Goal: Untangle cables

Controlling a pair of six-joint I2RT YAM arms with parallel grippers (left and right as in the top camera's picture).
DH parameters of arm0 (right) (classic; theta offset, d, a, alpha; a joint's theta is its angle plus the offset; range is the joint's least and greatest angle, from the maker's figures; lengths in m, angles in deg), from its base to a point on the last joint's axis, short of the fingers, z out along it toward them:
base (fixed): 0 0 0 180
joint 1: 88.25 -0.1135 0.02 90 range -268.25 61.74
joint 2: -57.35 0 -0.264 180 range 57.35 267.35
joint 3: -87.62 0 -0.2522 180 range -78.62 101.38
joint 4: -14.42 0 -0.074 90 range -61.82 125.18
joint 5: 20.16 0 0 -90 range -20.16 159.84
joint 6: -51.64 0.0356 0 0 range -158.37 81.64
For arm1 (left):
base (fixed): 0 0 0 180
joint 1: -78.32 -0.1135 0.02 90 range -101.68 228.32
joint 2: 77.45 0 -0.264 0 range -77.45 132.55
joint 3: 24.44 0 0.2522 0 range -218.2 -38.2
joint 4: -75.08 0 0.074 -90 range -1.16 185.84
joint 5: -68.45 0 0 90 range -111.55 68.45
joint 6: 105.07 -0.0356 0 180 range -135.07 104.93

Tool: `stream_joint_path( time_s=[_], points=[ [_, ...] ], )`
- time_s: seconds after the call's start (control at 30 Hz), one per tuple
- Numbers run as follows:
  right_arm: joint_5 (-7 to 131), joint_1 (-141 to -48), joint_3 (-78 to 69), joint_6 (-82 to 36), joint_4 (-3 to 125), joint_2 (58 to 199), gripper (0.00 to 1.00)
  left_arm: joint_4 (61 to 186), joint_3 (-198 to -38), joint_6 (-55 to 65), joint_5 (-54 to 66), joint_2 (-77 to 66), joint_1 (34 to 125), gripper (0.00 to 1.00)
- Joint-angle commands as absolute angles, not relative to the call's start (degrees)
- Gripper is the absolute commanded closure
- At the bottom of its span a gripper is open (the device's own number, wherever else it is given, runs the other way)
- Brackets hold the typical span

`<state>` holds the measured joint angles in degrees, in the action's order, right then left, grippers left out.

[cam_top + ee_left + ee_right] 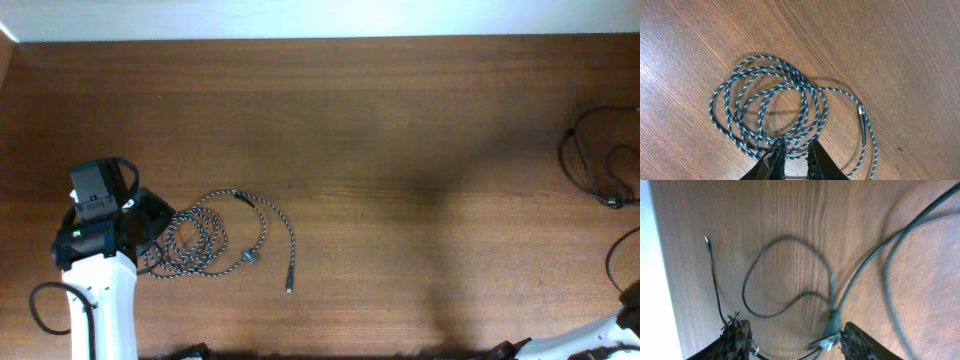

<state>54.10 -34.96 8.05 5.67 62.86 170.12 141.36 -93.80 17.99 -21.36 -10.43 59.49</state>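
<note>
L gripper point(794, 147), nearly shut, hovers empty above speckled cord point(799, 82) coil spreading twd 12 o'clock; R gripper point(794, 330) open, far off.

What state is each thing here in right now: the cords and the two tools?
speckled cord: coiled in loose overlapping loops, one plug end trailing free
black cords: loosely looped, crossing each other
left tool: nearly shut, speckled strands well below its fingers; grip empty
right tool: open, black cord plug between its fingers

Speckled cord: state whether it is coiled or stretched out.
Coiled. The speckled cord lies in several overlapping loops on the table, with one plug end trailing out in a curve.
</note>
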Motion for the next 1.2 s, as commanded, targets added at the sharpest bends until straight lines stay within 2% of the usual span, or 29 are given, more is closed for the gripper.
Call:
stream_joint_path(
  time_s=[0.0, 0.03, 0.07, 0.13, 0.2, 0.33, 0.4, 0.43, 0.57, 0.63, 0.7, 0.73, 0.77, 0.83, 0.9, 0.93, 1.0, 1.17],
  points=[
    [64.81, -41.03, 7.79, 15.48, 63.71, 173.38, 0.48, 141.36, -93.43, 17.92, -21.30, -10.62, 59.14, 0.81],
    [67.65, -41.69, 7.79, 17.21, 63.95, 173.38, 0.49, 141.51, -93.40, 17.92, -21.28, -10.62, 59.14, 0.81],
    [72.41, -41.84, 7.81, 18.10, 64.91, 173.40, 0.45, 141.68, -93.40, 17.92, -21.30, -10.62, 59.14, 0.81],
    [79.78, -41.69, 7.79, 20.48, 68.85, 173.90, 0.46, 141.64, -93.40, 17.92, -21.32, -10.62, 59.14, 0.80],
    [79.08, -41.80, 7.79, 20.48, 68.74, 176.48, 0.51, 141.64, -93.40, 17.92, -21.30, -10.62, 59.14, 0.80],
    [77.59, -41.71, 7.79, 20.64, 64.19, 180.70, 0.70, 141.68, -93.40, 17.92, -21.08, -10.62, 59.14, 0.80],
    [77.55, -41.73, 7.79, 20.64, 64.48, 182.29, 0.90, 141.66, -93.40, 17.92, -21.08, -10.62, 59.14, 0.80],
    [77.61, -41.62, 7.79, 20.64, 65.00, 182.40, 0.96, 141.66, -93.40, 17.92, -21.08, -10.62, 59.14, 0.79],
    [76.13, -37.84, 8.45, 20.38, 69.11, 179.91, 0.96, 141.66, -93.40, 17.92, -21.10, -10.62, 59.14, 0.78],
    [70.27, -33.75, 10.66, 17.25, 70.38, 175.78, 0.96, 141.68, -93.40, 17.92, -21.10, -10.62, 59.14, 0.78],
    [58.93, -30.59, 13.65, 8.46, 68.04, 173.73, 0.96, 141.66, -93.40, 17.92, -21.12, -10.62, 59.14, 0.78],
    [57.37, -30.32, 13.67, 8.35, 68.63, 173.86, 0.85, 141.64, -93.40, 17.92, -21.14, -10.62, 59.14, 0.77],
    [57.35, -30.96, 13.48, 8.38, 70.38, 174.91, 0.52, 141.64, -93.40, 17.92, -21.14, -10.62, 59.14, 0.77],
    [57.11, -35.46, 13.43, 9.03, 73.15, 177.22, 0.62, 141.64, -93.40, 17.92, -21.17, -10.62, 59.14, 0.76],
    [65.90, -38.32, 13.43, 22.56, 76.63, 178.25, 0.62, 141.66, -93.40, 17.92, -21.12, -10.62, 59.14, 0.76],
    [67.34, -38.48, 13.43, 25.16, 76.61, 178.71, 0.64, 141.68, -93.40, 17.92, -21.14, -10.62, 59.14, 0.76],
    [72.19, -38.30, 13.37, 31.00, 77.33, 180.26, 0.73, 141.66, -93.40, 17.92, -21.32, -10.62, 59.14, 0.75],
    [76.39, -38.37, 13.30, 34.19, 73.70, 181.84, 0.74, 141.64, -93.40, 17.94, -21.30, -10.62, 59.14, 0.75]
  ],
)
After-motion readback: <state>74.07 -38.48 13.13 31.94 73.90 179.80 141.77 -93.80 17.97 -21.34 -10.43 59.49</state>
